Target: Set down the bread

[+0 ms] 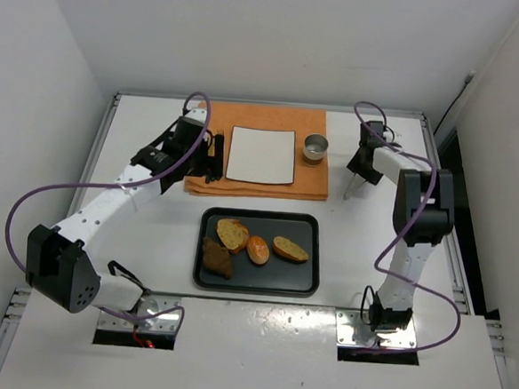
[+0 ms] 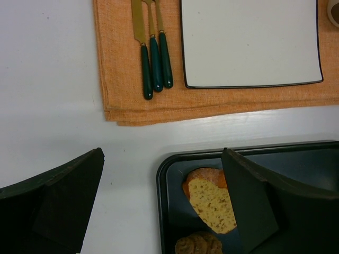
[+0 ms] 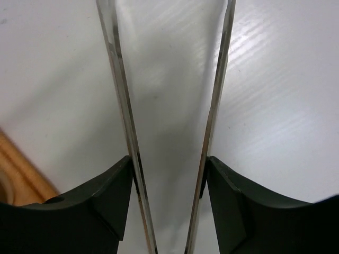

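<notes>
Three bread pieces lie in the black tray (image 1: 302,282): a round toasted slice (image 1: 233,234), a glossy bun (image 1: 257,250) and an oval slice (image 1: 289,249). The round slice (image 2: 212,203) also shows in the left wrist view, partly behind the right finger. My left gripper (image 1: 214,156) (image 2: 162,153) is open and empty, hovering over the orange cloth's left part, behind the tray's far left corner. My right gripper (image 1: 361,169) (image 3: 169,159) is part open around metal tongs (image 3: 114,79), whose two arms stand apart and point down at the bare table right of the cloth.
A darker lumpy brown piece (image 1: 217,257) lies at the tray's left. A white square plate (image 1: 262,155) sits on the orange cloth (image 1: 309,187), with a small metal cup (image 1: 315,148) at its right and green-handled cutlery (image 2: 155,63) at its left.
</notes>
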{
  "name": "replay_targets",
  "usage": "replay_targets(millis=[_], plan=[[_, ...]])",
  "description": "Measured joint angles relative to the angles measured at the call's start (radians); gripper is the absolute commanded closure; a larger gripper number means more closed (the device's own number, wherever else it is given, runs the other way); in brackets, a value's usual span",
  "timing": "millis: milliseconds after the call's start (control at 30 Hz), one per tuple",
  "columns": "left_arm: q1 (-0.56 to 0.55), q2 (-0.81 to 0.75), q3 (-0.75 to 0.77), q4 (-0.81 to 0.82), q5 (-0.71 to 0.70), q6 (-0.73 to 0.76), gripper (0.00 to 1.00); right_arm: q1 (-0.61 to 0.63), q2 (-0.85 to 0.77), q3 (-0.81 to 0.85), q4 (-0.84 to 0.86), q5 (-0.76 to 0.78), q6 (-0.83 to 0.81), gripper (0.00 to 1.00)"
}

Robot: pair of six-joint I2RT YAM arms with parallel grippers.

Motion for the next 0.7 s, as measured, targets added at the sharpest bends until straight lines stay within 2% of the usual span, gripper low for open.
replay_targets(millis=[133, 433, 533, 567, 700], plan=[[0.0, -0.002, 0.0, 0.0, 0.005, 0.0, 0.01, 0.002, -0.175, -0.102, -0.031, -0.032, -0.004, 0.45], [0.003, -0.016, 0.0, 0.0, 0.019, -0.001, 0.01, 0.009, -0.689, -0.332, -0.081, -0.19, -0.068, 0.46], [0.003, -0.025, 0.0, 0.0, 0.028, -0.002, 0.01, 0.011, -0.816, -0.415, -0.145, -0.25, -0.104, 0.46], [0.003, -0.026, 0.0, 0.0, 0.032, -0.002, 0.01, 0.011, -0.847, -0.429, -0.172, -0.27, -0.116, 0.48], [0.003, -0.026, 0.0, 0.001, 0.044, -0.005, 0.01, 0.02, -0.945, -0.455, -0.259, -0.383, -0.166, 0.47]])
